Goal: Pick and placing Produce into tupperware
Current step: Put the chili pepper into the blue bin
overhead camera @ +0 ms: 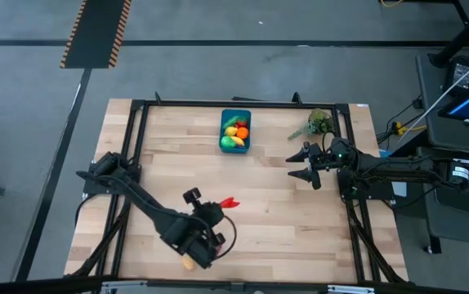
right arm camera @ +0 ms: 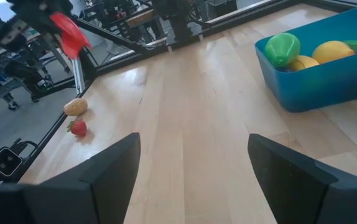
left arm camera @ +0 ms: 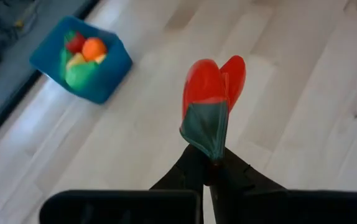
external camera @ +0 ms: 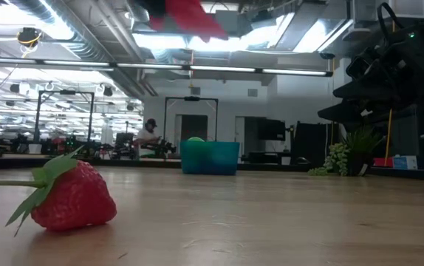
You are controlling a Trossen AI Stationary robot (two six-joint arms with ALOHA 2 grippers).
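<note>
Wooden table (overhead camera: 283, 220) carries a strawberry (external camera: 74, 197), tan produce (right arm camera: 75, 106) and plant sprig (overhead camera: 319, 122).

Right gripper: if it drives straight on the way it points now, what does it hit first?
Probably nothing soon. The right gripper, jaws open, faces bare table. The blue tub sits off to one side of that line, the strawberry to the other. Depth unclear.

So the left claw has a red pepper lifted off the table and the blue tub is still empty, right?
Not quite. The tub already holds several pieces of produce, as the high view shows. The rest stands: the left claw is shut on the red pepper, held above the table.
</note>
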